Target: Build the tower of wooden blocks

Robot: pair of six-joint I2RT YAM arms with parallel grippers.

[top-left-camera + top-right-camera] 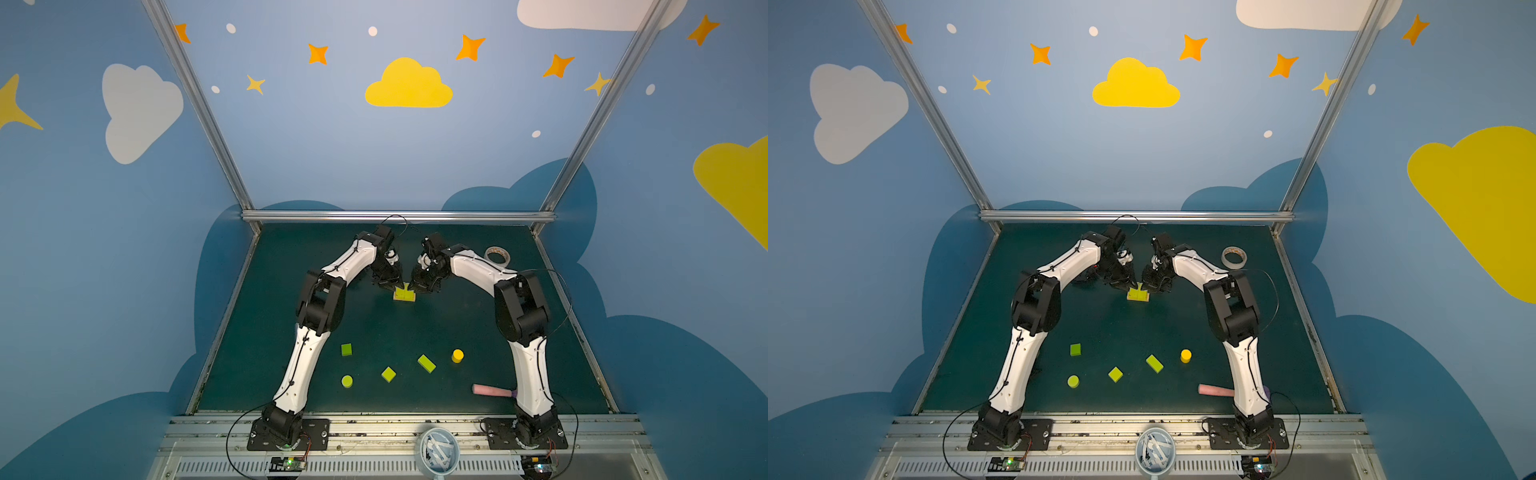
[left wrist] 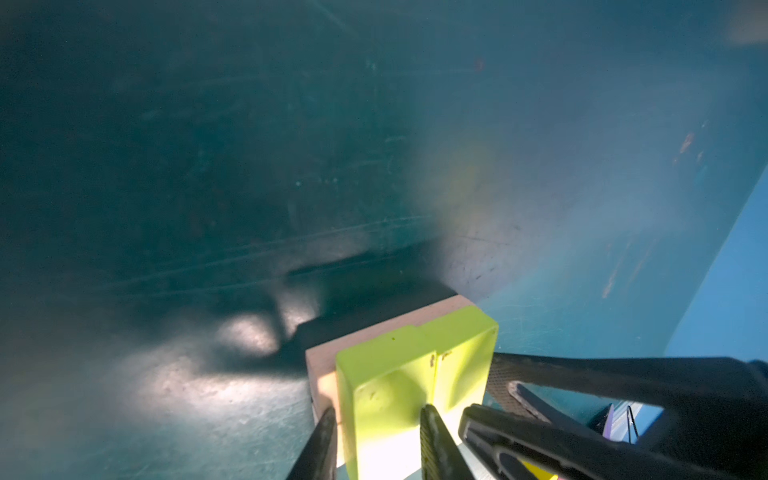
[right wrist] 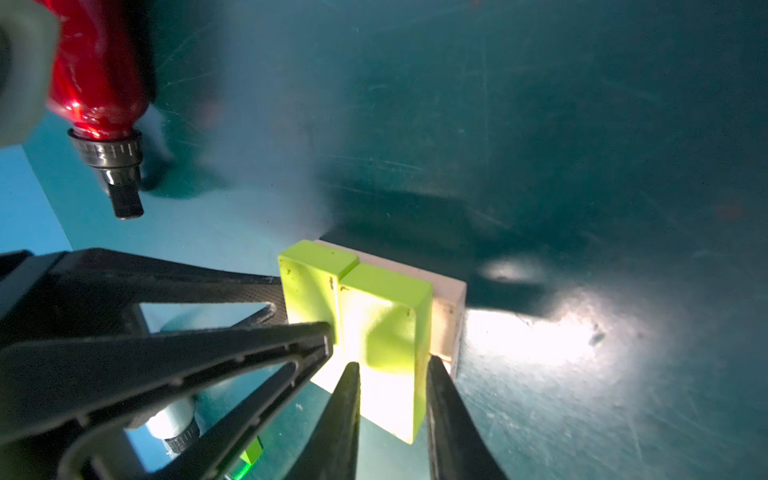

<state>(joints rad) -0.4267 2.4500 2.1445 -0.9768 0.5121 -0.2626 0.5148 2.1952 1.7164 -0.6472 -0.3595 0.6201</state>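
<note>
- The tower stands in the far half of the dark green bench, midway across, in both top views. The left jaws reach it from the left and the right jaws from the right.
- It has two layers: tan bars lowest, with two lime-green bars lying flat on them, long sides touching.
- Left jaws: narrowly parted. One of the fingers is over the seam between the green bars and the other is at the outer side, so the left green bar lies between them. I cannot tell whether they press it.
- Right jaws: also narrowly parted, with fingers on either side of the right green bar. I cannot tell whether they are clamped or just clear.
- Lying singly nearer the front are the green cubes, a third green bar, a yellow cylinder and a lime cylinder. All are well apart from both jaws.
- Also on the bench are a tape roll at far right and a pink-handled tool by the right arm's base. A red tool shows in the right wrist view.
</note>
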